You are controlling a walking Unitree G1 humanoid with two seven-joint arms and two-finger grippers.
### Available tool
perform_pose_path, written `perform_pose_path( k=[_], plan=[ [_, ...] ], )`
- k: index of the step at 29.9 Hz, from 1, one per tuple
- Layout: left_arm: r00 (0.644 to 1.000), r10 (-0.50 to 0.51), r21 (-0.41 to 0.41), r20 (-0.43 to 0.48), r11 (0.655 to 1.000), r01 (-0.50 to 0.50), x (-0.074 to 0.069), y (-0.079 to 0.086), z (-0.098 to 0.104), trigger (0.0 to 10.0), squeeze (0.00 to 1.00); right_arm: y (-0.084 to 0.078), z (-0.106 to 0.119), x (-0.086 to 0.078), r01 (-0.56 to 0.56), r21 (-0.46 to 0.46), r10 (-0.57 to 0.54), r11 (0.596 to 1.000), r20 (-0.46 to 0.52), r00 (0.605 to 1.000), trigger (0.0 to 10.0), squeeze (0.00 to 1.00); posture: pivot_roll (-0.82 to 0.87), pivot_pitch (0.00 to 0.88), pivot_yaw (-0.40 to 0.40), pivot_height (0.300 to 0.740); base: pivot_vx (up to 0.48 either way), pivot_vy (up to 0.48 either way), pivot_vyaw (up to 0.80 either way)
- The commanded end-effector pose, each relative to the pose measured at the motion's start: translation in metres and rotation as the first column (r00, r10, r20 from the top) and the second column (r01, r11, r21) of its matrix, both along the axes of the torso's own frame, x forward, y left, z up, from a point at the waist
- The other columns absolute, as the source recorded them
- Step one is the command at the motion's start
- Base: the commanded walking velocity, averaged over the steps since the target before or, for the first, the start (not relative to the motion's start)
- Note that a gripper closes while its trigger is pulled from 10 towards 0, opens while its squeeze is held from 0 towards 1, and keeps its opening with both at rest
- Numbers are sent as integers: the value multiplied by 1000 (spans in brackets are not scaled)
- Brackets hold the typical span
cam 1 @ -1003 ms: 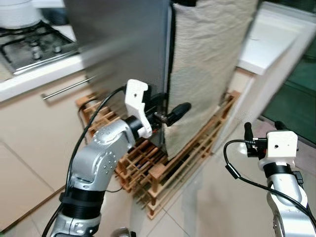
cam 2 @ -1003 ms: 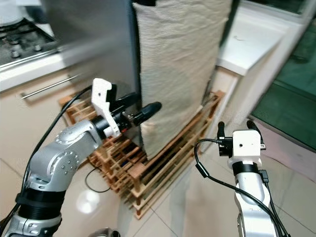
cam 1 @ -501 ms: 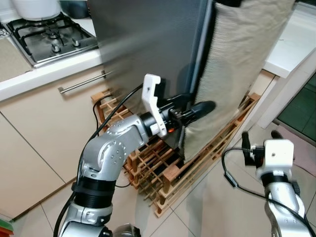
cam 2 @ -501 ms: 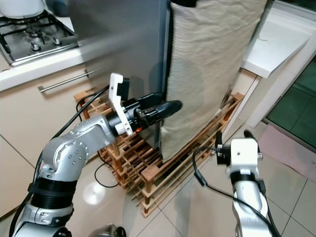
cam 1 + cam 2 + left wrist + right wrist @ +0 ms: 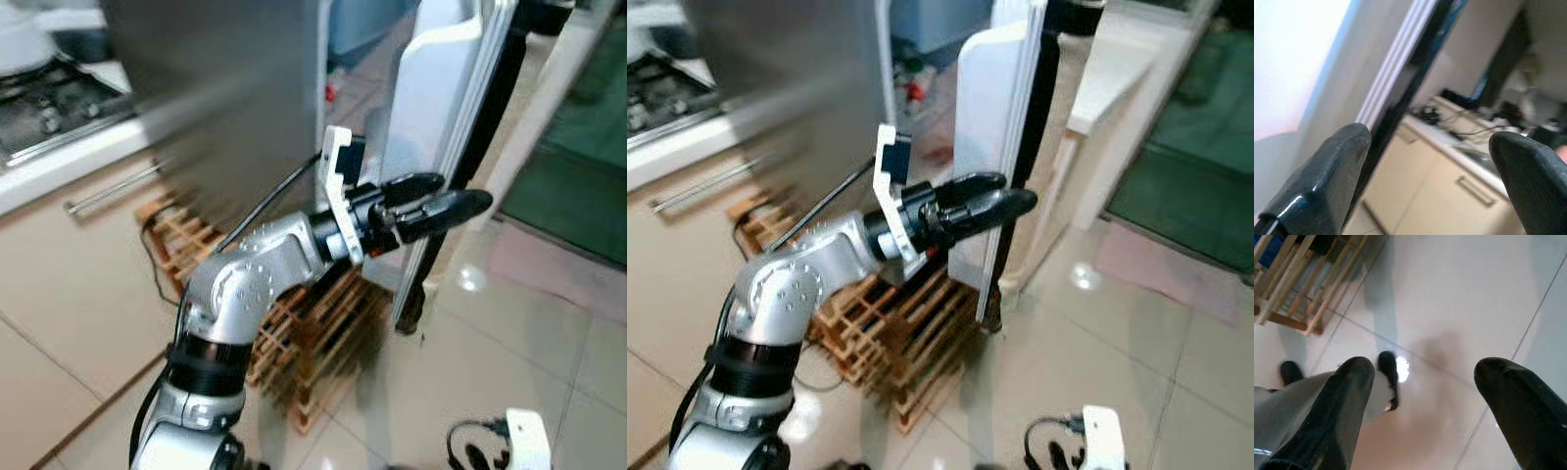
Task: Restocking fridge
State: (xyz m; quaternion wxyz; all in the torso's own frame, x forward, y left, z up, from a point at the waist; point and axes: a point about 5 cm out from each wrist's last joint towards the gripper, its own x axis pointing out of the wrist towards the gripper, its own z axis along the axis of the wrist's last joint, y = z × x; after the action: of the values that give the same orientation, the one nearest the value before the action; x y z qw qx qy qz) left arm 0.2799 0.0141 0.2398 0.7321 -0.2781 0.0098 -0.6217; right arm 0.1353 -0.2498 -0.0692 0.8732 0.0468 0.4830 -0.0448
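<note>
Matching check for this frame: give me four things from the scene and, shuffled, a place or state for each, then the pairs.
Things:
1. fridge door
2. left tool
3. wooden rack
4. right tool

Places or states:
A. on the floor beside the fridge
B. swung open, white inner side showing
C. low, pointing at the floor tiles
D. open, raised at the door's edge

Pairs: 1-B, 2-D, 3-A, 4-C

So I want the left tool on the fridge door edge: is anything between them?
Nothing visible is. The left tool, fingers apart, reaches straight toward the open fridge door, with its edge beside one finger in the wrist view.
</note>
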Motion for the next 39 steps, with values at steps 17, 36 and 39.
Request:
perform_pose_path(
  k=[17, 36, 39],
  plan=[
    [959, 234, 212, 157, 941, -265, 15, 75, -5, 10000, 0, 93, 19, 82, -446, 297, 415, 844, 166, 895, 10000, 0, -112, 0, 28, 740, 0, 0, 0],
    [260, 902, 354, 344, 132, -926, 37, 147, -75, 10000, 0, 114, 117, 131, -663, -89, 587, 743, 564, 581, 10000, 0, -111, 0, 13, 740, 0, 0, 0],
    [252, 900, 373, 356, 110, -921, 35, 148, -86, 10000, 0, 107, 125, 138, -602, -140, 553, 787, 592, 586, 10000, 0, -119, 0, 14, 740, 0, 0, 0]
  ],
)
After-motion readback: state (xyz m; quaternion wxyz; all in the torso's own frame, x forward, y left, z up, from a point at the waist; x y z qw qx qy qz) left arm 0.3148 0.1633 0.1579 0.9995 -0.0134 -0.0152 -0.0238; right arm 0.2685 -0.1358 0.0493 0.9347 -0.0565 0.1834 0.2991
